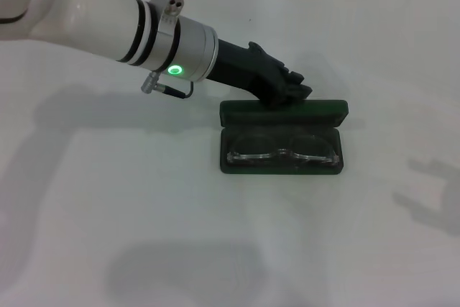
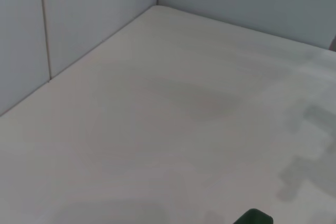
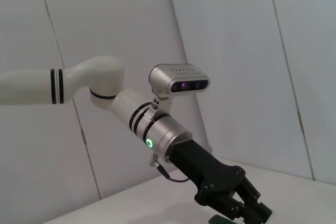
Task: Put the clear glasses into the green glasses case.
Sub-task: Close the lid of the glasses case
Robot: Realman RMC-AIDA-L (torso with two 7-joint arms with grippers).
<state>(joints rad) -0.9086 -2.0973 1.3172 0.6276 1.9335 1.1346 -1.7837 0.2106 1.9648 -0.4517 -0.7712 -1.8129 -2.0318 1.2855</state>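
1. Already the clear glasses (image 1: 284,150) lie inside the open green glasses case (image 1: 284,163), just below the left gripper (image 1: 298,93).
2. Its jaws look partly open, touching the lid.
3. Glasses seem light, slippery, breakable; hold the frame's middle.

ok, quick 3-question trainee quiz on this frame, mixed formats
1. True or false: the clear glasses lie inside the green glasses case.
2. Which gripper is at the case's lid? A) left B) right
3. Fill in: the case's lid stands ____.

Key: 1 true. 2 A: the left gripper is at the lid's far edge; the right gripper is out of view. 3 open.
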